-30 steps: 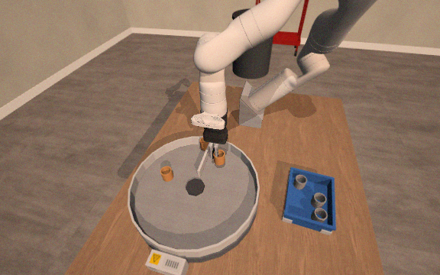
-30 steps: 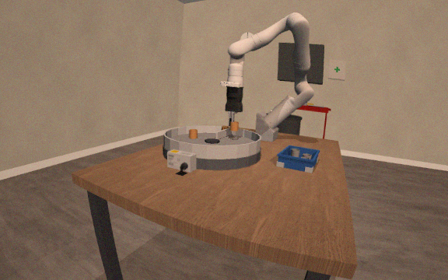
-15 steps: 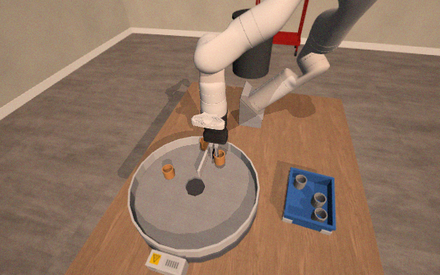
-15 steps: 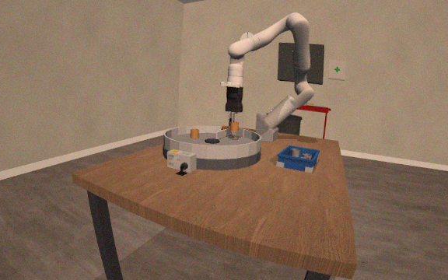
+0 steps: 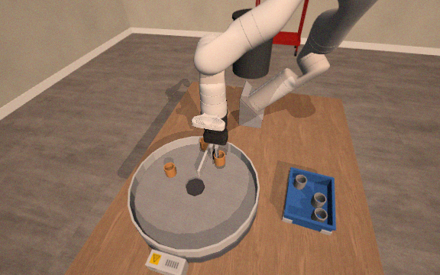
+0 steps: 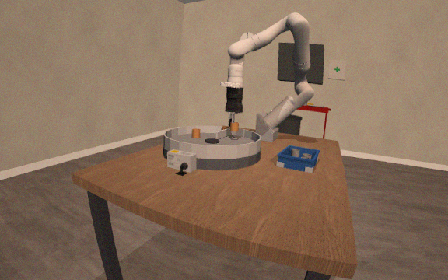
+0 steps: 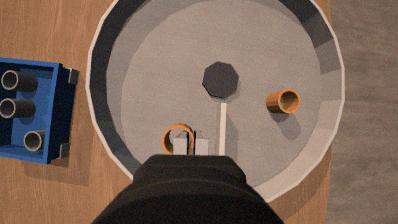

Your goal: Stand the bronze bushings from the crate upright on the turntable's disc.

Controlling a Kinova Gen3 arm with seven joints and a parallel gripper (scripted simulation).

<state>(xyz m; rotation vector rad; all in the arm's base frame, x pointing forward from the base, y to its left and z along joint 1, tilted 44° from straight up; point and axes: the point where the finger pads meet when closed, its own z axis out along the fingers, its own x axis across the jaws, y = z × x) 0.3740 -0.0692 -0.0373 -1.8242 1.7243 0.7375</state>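
Observation:
My gripper (image 5: 214, 154) (image 6: 232, 124) (image 7: 191, 138) is shut on one wall of a bronze bushing (image 5: 220, 160) (image 6: 234, 127) (image 7: 165, 141). It holds the bushing roughly upright above the disc (image 5: 189, 214) (image 7: 165, 55), near the back rim. A second bronze bushing (image 5: 170, 171) (image 6: 196, 134) (image 7: 273, 102) stands upright on the disc, left of the hub (image 5: 195, 187) (image 6: 211, 141) (image 7: 220, 80). A third bronze bushing (image 5: 203, 144) (image 6: 224, 127) is at the back, partly hidden; its pose is unclear. The blue crate (image 5: 304, 222) (image 6: 295, 165) (image 7: 54, 107) holds three grey steel bushings.
A thin pale bar (image 5: 203, 163) (image 7: 223, 127) reaches from near the hub towards the back rim, close beside the fingers. A raised wall (image 5: 256, 191) (image 6: 224, 151) (image 7: 90, 90) rings the disc. A control box (image 5: 166, 263) (image 6: 181, 160) stands at the turntable's front.

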